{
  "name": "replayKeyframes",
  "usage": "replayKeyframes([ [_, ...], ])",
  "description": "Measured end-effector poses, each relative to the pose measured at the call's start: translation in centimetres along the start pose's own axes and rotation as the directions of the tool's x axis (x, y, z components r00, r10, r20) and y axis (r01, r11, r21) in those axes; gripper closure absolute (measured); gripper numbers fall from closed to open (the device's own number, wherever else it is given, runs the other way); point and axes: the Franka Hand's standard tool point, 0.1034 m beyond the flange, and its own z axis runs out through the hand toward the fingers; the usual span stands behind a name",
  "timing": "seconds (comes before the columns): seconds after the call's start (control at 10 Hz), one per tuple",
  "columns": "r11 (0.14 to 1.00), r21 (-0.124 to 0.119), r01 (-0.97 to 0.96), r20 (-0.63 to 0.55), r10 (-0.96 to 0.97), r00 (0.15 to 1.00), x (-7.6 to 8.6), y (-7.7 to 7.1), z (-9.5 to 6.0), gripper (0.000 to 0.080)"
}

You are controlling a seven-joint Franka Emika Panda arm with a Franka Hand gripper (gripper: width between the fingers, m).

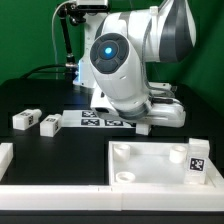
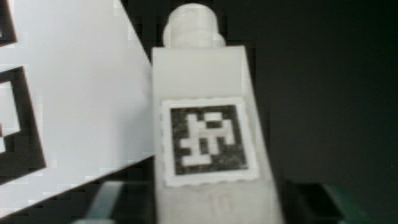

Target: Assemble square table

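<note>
The square tabletop slab (image 1: 140, 163) lies at the front of the exterior view's right, raised rim up, with round corner sockets. One tag-marked leg block (image 1: 197, 160) stands at its right corner. Two more leg blocks (image 1: 22, 118) (image 1: 48, 124) lie on the black table at the left. My gripper (image 1: 143, 126) is low by the marker board (image 1: 100, 118), behind the slab. In the wrist view my gripper (image 2: 210, 205) is closing on a white leg block (image 2: 210, 140), which points away from the camera with its tag facing it. The fingertips show on either side of the block.
The marker board (image 2: 71, 90) lies right beside the leg between my fingers. Long white border bars run along the front (image 1: 100, 196) and the left edge (image 1: 5, 156). The arm's base and cables stand at the back.
</note>
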Motion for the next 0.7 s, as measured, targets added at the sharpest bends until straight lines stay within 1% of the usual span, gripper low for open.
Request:
replayKeyframes([
  [0.1, 1.0, 0.0, 0.0, 0.0, 0.0, 1.0, 0.0, 0.0, 0.0, 0.0511],
  [0.6, 1.0, 0.0, 0.0, 0.0, 0.0, 1.0, 0.0, 0.01, 0.0, 0.0511],
  [0.7, 1.0, -0.004, 0.005, 0.0, -0.005, 1.0, 0.0, 0.1, -0.31, 0.0511],
])
